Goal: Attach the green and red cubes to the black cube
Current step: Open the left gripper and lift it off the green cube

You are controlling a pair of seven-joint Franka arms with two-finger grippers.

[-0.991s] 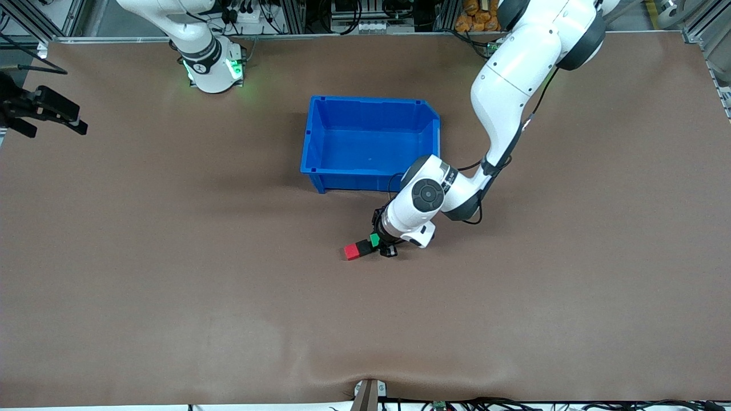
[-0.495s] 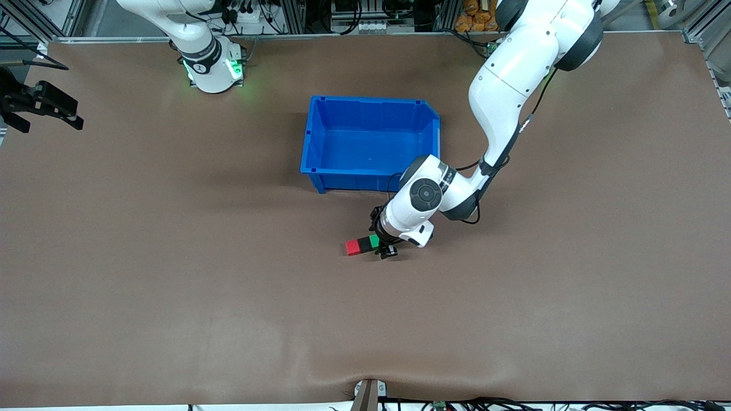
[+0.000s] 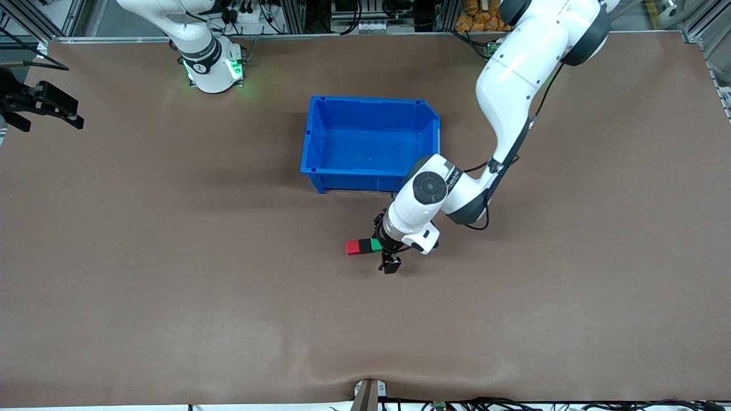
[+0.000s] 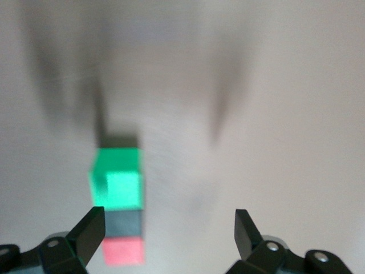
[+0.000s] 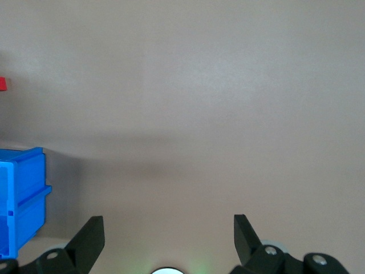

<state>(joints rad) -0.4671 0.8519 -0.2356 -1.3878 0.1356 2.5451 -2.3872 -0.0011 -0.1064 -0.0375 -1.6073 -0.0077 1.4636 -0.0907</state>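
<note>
Brown counter [image 3: 171, 257]: red cube [image 3: 353, 247], black cube [image 3: 364, 246] and green cube [image 3: 375, 244] lie joined in a row near the blue bin [image 3: 370, 142]. Looks done. Left gripper [image 3: 390, 264] open, just beside the row; right gripper [image 3: 40, 105] open, waiting at counter edge.

Three small cubes, joined in one row on table: one red cube [image 3: 353, 247], one black cube [image 3: 364, 246] in middle, one green cube [image 3: 375, 244]. One blue bin [image 3: 370, 142], farther from front camera than cubes. Two white robot arms. Two grippers: left gripper [image 3: 390, 264] beside cube row, right gripper [image 3: 43, 105] at table edge, right arm's end.
</note>
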